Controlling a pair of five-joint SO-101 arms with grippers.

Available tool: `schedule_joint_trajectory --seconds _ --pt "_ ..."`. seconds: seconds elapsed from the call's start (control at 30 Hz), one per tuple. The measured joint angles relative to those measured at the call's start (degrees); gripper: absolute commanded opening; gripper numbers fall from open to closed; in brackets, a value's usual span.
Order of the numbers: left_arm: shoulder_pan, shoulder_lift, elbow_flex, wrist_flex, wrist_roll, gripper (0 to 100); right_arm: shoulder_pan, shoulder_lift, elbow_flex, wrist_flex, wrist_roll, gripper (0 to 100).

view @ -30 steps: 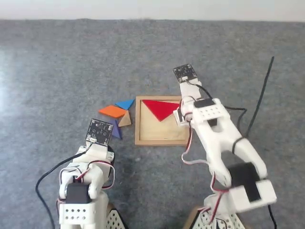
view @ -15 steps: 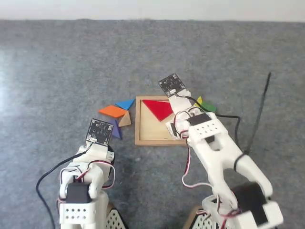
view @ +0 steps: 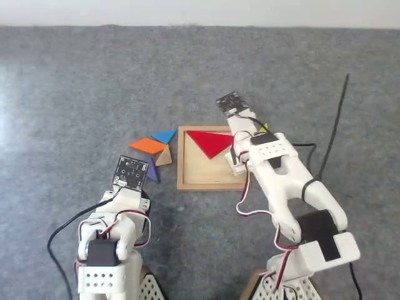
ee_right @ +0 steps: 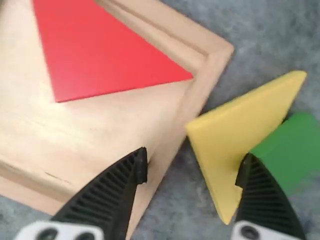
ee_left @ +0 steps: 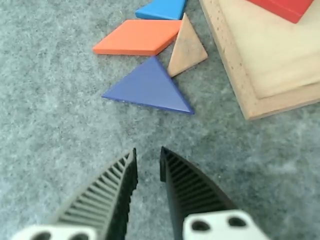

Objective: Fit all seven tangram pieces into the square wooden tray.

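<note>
Straddling the rim of the square wooden tray (ee_right: 205,47), the right fingers (ee_right: 115,192) gape wide, one over the tray near the red triangle (ee_right: 100,55), one at the yellow triangle (ee_right: 240,125) lying outside on the worktop. Closing here risks pinching the rim instead. The left fingers (ee_left: 115,195), nearly together, hang near the purple triangle (ee_left: 150,87).
</note>
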Motion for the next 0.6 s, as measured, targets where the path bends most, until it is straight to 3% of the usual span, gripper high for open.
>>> schedule_joint_trajectory --seconds 0.6 --pt "0.0 0.0 0.0 0.0 0.0 8 6.2 0.1 0.0 0.0 0.2 27.7"
